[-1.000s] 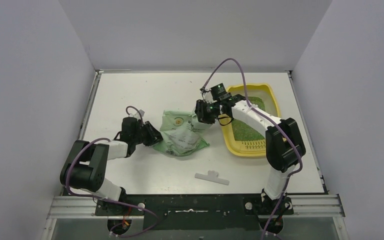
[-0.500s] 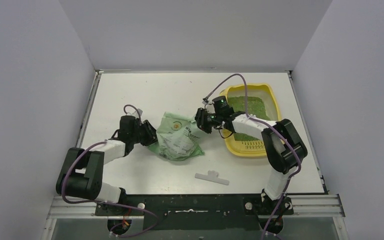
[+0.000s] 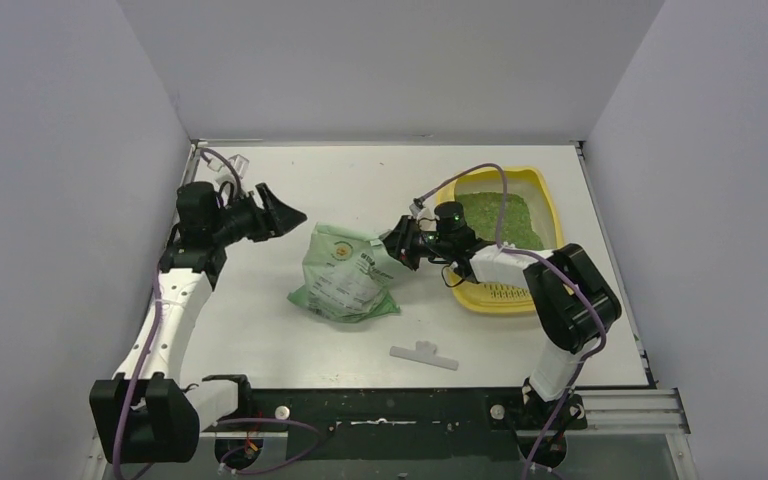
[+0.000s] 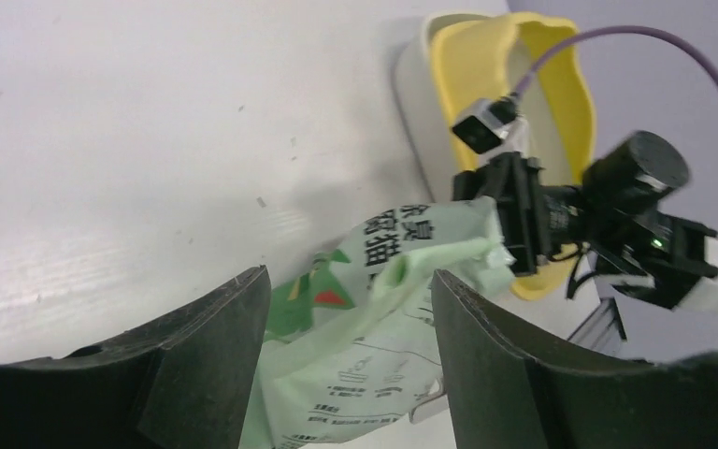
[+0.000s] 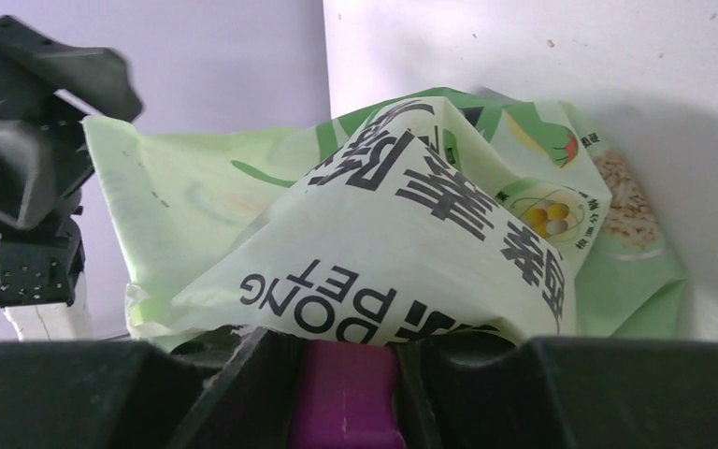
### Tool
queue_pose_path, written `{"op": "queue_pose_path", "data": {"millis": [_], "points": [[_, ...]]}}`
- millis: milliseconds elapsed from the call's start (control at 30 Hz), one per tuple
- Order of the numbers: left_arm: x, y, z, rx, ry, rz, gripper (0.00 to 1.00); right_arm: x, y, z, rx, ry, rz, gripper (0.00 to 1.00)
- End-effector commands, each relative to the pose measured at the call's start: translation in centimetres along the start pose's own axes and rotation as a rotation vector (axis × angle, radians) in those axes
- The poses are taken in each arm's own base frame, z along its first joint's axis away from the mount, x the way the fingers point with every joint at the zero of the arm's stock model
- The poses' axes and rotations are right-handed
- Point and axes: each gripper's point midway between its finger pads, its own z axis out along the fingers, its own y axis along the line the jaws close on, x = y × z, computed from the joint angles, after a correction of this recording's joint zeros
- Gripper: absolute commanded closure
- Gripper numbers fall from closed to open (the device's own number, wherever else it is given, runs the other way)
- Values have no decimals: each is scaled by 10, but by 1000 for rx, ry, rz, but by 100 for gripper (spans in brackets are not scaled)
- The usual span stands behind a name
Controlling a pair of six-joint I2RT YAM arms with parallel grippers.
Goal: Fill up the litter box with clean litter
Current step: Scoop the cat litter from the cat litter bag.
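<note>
Left gripper (image 3: 280,207): jaws spread wide, nothing between them. It hangs over the far-left part of the white table (image 3: 260,335), pointing right, well apart from the bag.

Right gripper (image 3: 400,248): pressed together on the top edge of the light-green printed plastic bag (image 3: 345,282), at the corner on the tray's side. The left wrist view shows both fingers clamped on that corner. In the right wrist view, a magenta plastic piece (image 5: 341,398) sits between the 2 fingers, right under the bag's edge. Can't tell what it is, or whether it's gripped along with the bag.

The bag sits mid-table between the 2 grippers. Its base is on the surface, its body is slumped and creased, and the pinched corner is pulled up toward the right.

Shallow yellow plastic litter box (image 3: 553,215): far-right part of the table, flat, just right of the right gripper. Its slotted grille strip (image 3: 505,292) is at the near end. The right arm crosses over the near-left part of the box.

Fine bright-green litter granules (image 3: 525,215): inside the box, spread over its floor beyond the grille. Can't tell how deep the layer is.

1 small flat white plastic strip (image 3: 425,354) lies on the table near the front edge, apart from everything else.
</note>
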Motion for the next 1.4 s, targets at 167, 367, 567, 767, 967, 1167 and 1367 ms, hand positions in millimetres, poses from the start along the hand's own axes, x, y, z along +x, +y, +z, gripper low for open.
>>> {"op": "queue_pose_path", "data": {"millis": [167,367,567,767,967,1167,1367], "points": [[8,-106,-25,479,112,625,27,1,49,-10,-144,-23,-84,100],[31,-110,-18,467,197,964,11,3,47,-11,-126,-21,-90,100],[34,-99,-1,422,300,1140,8,5,44,-11,-110,-11,-97,100],[57,-87,21,442,452,1236,7,6,48,-13,-122,-13,-103,100],[76,-55,26,387,591,1258,9,6,49,-15,-118,-18,-100,100],[78,-54,36,401,616,1233,24,8,49,-18,-100,-18,-113,100],[86,-45,39,376,693,1196,97,9,58,-24,-110,-35,-122,100]]}}
